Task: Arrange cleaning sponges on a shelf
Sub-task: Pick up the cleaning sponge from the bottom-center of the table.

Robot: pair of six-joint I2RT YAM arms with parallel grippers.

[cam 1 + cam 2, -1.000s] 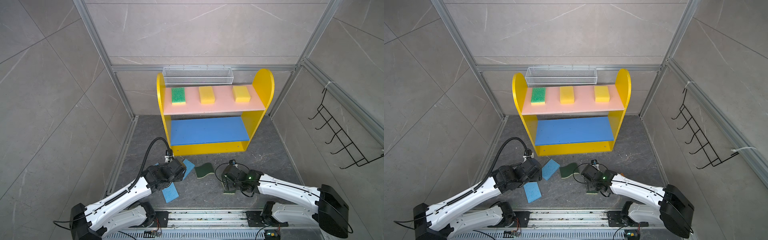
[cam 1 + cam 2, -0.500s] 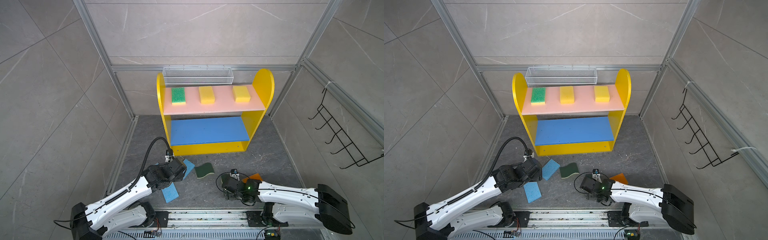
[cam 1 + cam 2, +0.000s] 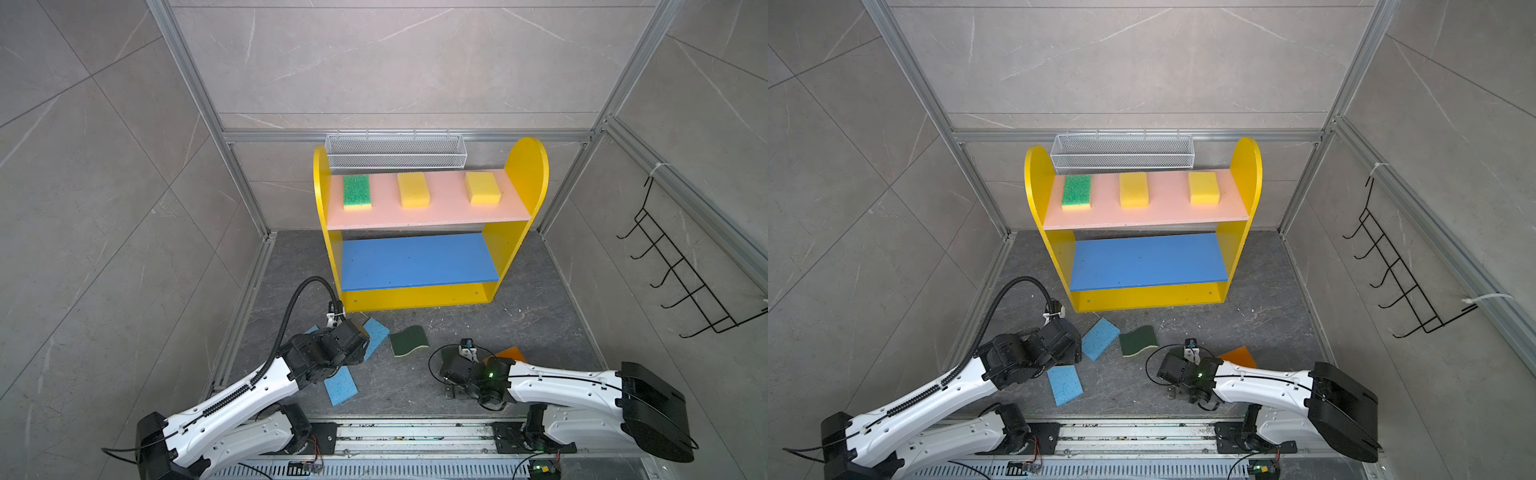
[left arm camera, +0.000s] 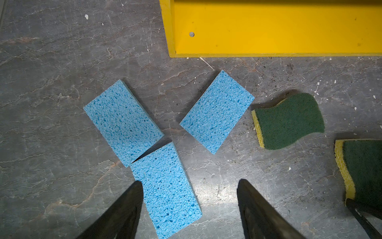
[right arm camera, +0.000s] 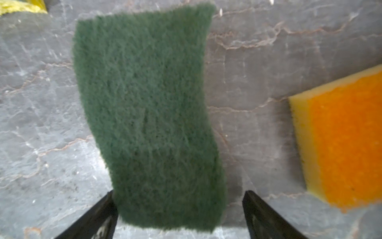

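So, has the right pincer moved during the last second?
Yes. In both top views the right pincer has drawn back from the shelf toward the front rail, uncovering the orange-topped sponge.

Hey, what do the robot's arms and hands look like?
Left arm and right arm: white shells, black joints. A ribbed black hose runs along the left, a green light glows on the right. Left hand and right hand: black tapered fingers.
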